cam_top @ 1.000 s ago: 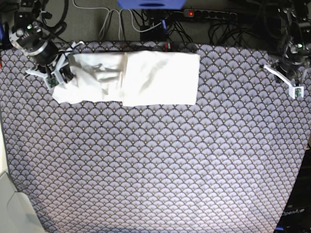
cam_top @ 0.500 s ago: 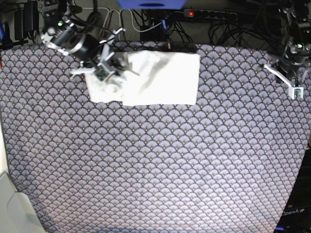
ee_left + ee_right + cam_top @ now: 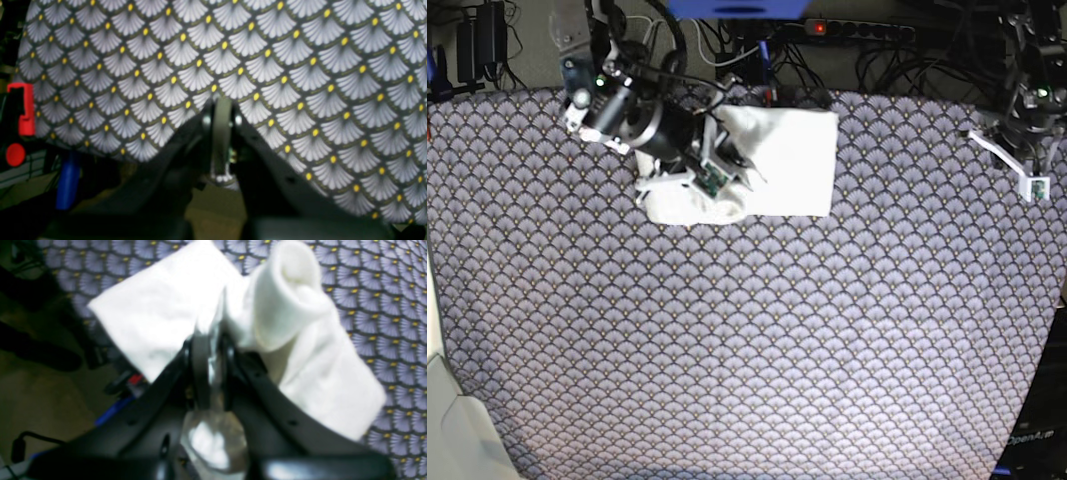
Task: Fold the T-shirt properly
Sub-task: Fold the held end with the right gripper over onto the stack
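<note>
Right fingers [image 3: 210,340] pinched on the white T-shirt [image 3: 792,160], rolled edge lifted off the desk [image 3: 747,350]. Left fingers [image 3: 222,110] shut, empty.

No legible text showing in either wrist view. In the base view, faint lettering is sitting on a dark panel [image 3: 1034,437] at the bottom-right corner, reading roughly "OpenArm", too small to confirm. The T-shirt [image 3: 777,160] is lying plain white side up, showing no print. Nothing else is reading as text, number or sign.
</note>
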You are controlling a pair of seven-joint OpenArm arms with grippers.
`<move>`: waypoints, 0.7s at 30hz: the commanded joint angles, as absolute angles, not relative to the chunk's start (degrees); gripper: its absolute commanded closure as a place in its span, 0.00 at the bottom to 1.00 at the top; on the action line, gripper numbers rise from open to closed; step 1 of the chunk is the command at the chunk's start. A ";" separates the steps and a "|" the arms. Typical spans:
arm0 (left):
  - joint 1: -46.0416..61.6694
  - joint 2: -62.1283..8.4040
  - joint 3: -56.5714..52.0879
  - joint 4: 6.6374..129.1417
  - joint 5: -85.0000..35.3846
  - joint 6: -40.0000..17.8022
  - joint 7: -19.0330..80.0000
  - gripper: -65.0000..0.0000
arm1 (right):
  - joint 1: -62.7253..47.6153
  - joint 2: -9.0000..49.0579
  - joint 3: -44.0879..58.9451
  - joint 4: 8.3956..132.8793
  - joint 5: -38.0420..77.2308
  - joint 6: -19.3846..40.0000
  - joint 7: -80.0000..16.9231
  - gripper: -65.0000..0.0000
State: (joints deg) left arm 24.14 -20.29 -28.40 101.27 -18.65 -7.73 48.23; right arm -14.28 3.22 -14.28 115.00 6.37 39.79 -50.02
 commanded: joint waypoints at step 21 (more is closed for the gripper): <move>23.60 -19.47 -28.35 102.11 -18.77 -7.60 47.43 0.99 | -6.64 -0.84 -24.40 110.20 7.43 40.00 -52.26 1.00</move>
State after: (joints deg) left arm 23.79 -18.74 -28.03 101.27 -18.65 -7.70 48.21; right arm -7.44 -0.45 -24.23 109.34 6.26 39.81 -53.84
